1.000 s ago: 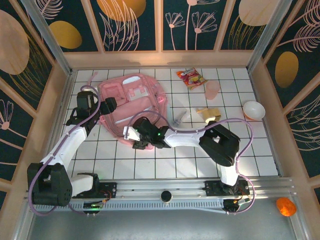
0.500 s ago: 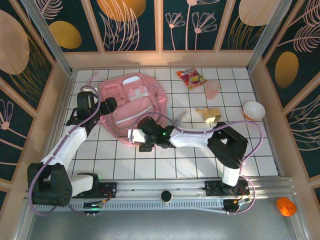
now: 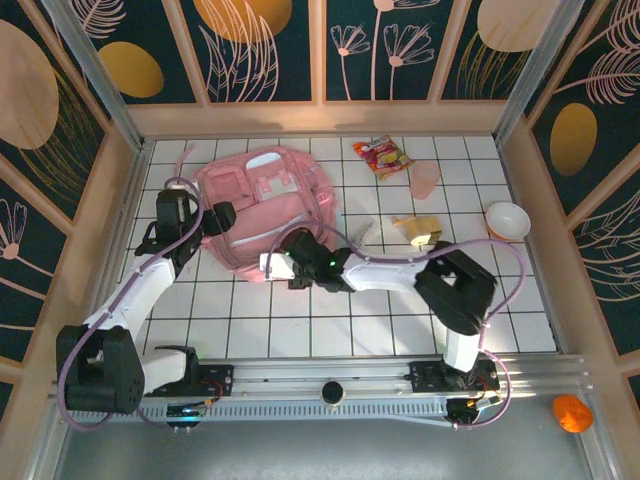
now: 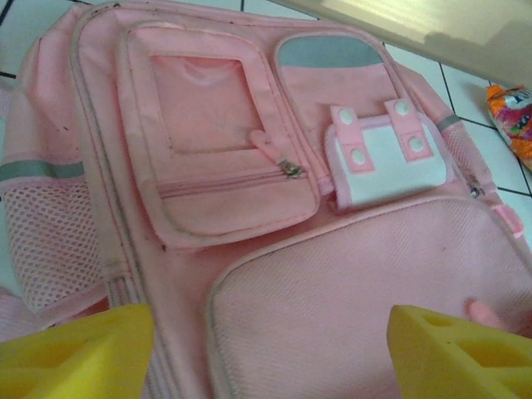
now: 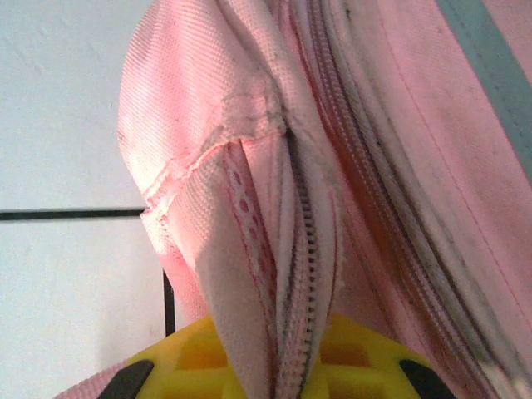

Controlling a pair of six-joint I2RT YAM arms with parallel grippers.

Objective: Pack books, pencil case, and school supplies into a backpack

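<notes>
The backpack [image 3: 262,200] is laid flat on the far left of the desk [image 3: 400,320]. Its near side is faced by the nearer right end effector [image 3: 272,266], clenched on the zip edge [image 5: 303,249]; the left end effector [image 3: 222,213] is kept released at its left flank

We see the backpack [image 5: 249,166] run off the right wrist view's top and right edges, its seam hiding the gap of the right gripper [image 5: 276,359], and the snack packet [image 4: 515,116] by the table's [image 3: 380,330] far edge cropped in the left wrist view.
</notes>
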